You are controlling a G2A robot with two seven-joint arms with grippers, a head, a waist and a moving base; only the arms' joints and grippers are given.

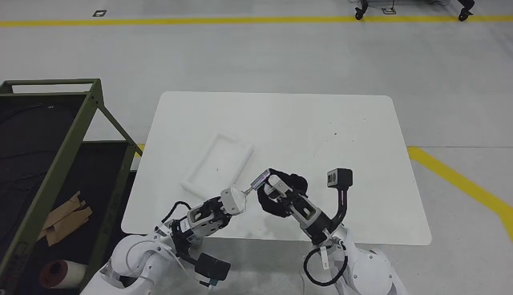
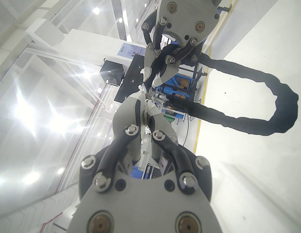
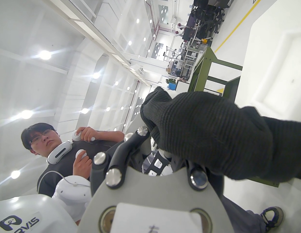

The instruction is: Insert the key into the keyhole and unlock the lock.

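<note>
Two grippers meet tip to tip just off the tray, on its robot-facing side, above the white table. The left gripper sits nearest the tray's closest corner. It is pressed together on the key, a thin silver strip that sticks out away from the tray toward the other claw.

The right gripper is a little farther from the tray and pinches the lock, whose loop is wrapped in black knit fabric. In the left wrist view its taped fingers close around that black fabric, and a long black sleeved loop curves off it, on the side away from the tray.

The key's tip reaches the lock and looks to touch it. The keyhole is hidden behind fingers and fabric, so I cannot tell whether the key is in. Key and lock are both held above the table, beside the tray and not over it. The tray lies flat on the table.
</note>
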